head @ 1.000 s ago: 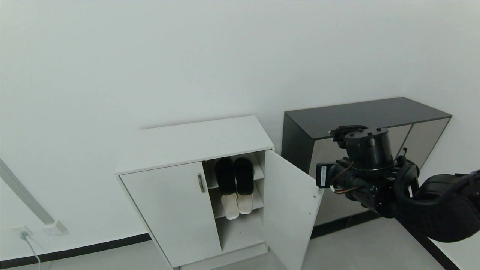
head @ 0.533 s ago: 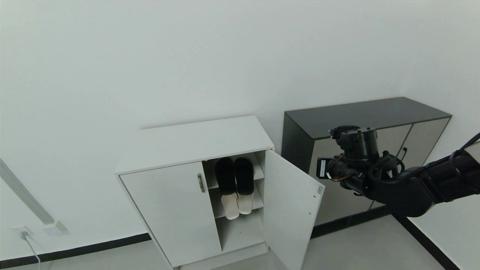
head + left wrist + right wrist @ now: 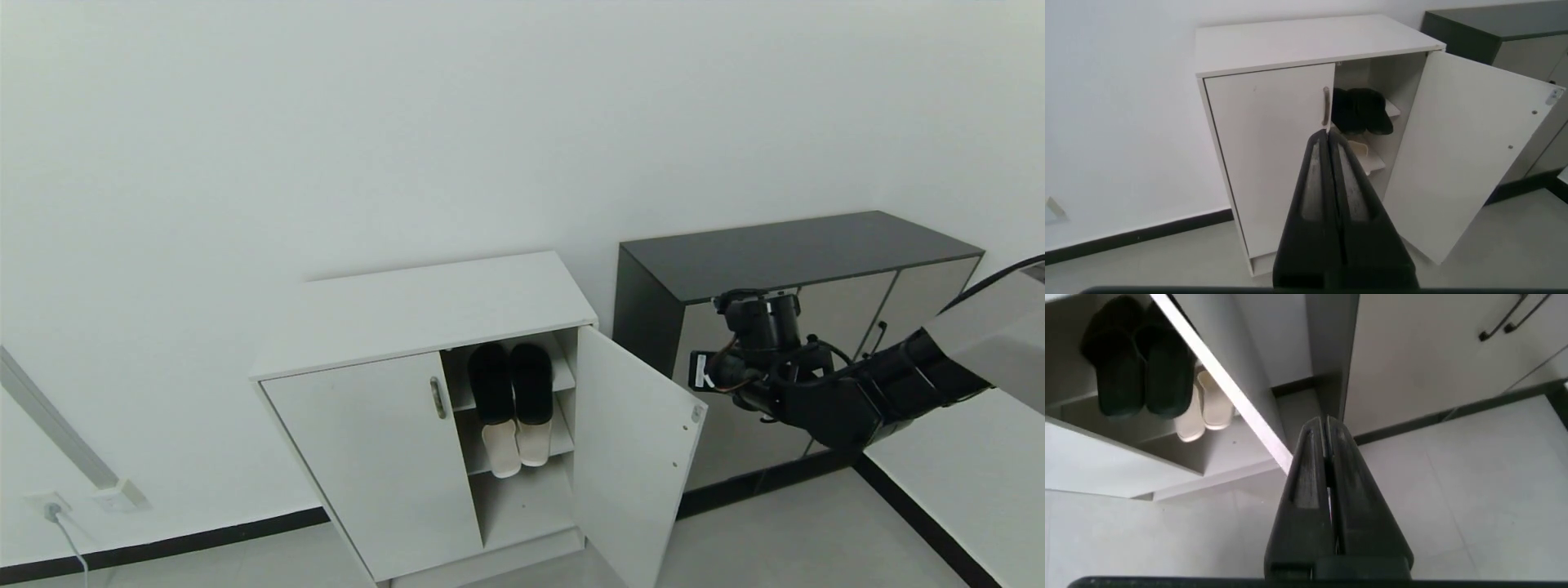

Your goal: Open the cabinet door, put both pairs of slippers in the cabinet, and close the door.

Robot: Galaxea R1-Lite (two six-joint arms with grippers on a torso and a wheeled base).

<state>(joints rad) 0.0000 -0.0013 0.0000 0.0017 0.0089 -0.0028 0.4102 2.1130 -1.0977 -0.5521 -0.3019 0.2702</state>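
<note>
The white cabinet (image 3: 424,306) stands against the wall with its left door (image 3: 375,465) closed and its right door (image 3: 629,441) swung open. Inside, a black pair of slippers (image 3: 510,380) lies on the upper shelf and a white pair (image 3: 516,445) on the shelf below. My right arm's wrist (image 3: 759,359) hangs just right of the open door's outer edge. In the right wrist view the right gripper (image 3: 1327,425) is shut and empty, close to the door's outer edge. The left gripper (image 3: 1327,135) is shut and empty, facing the cabinet front near the handle (image 3: 1325,106).
A black cabinet with mirrored doors (image 3: 800,253) stands right of the white one, behind my right arm. A wall socket with a cable (image 3: 51,510) sits low at the far left. Bare grey floor (image 3: 775,539) lies in front of both cabinets.
My right arm has stretched out, carrying its wrist farther from the camera, beside the open door. The door and the slippers have not moved.
</note>
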